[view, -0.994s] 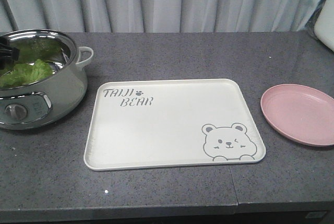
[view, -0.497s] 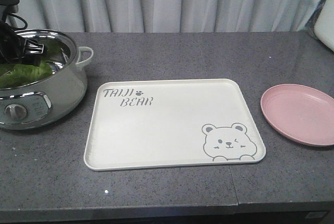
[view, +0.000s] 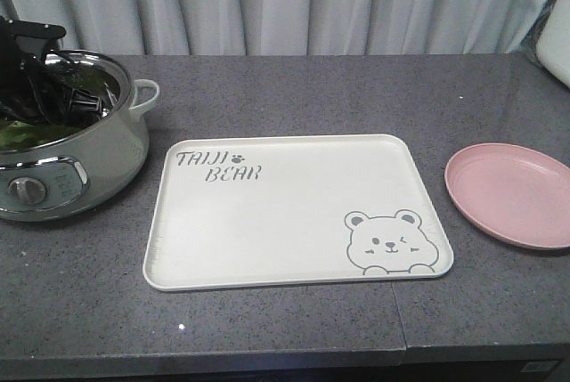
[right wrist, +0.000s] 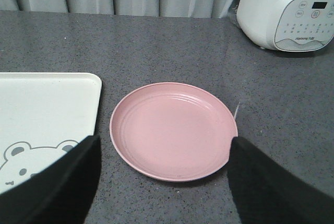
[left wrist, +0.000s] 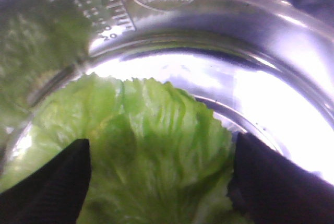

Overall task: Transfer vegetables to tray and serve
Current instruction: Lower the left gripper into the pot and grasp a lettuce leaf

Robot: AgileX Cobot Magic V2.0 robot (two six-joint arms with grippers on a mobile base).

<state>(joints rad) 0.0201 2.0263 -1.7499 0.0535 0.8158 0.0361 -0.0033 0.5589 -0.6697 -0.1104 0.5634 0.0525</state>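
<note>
Lettuce leaf (left wrist: 151,114) lies in the electric pot (view: 98,155), ten o'clock from the tray (view: 294,177); we find left gripper (left wrist: 162,153) spread wide astride it, positioned to pinch; right gripper (right wrist: 164,145) wide, idle

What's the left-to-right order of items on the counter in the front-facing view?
steel pot → tray → pink plate. The contents of the pot overlap it, and the white appliance at the right edge overlaps the plate's span, so both are left out.
</note>
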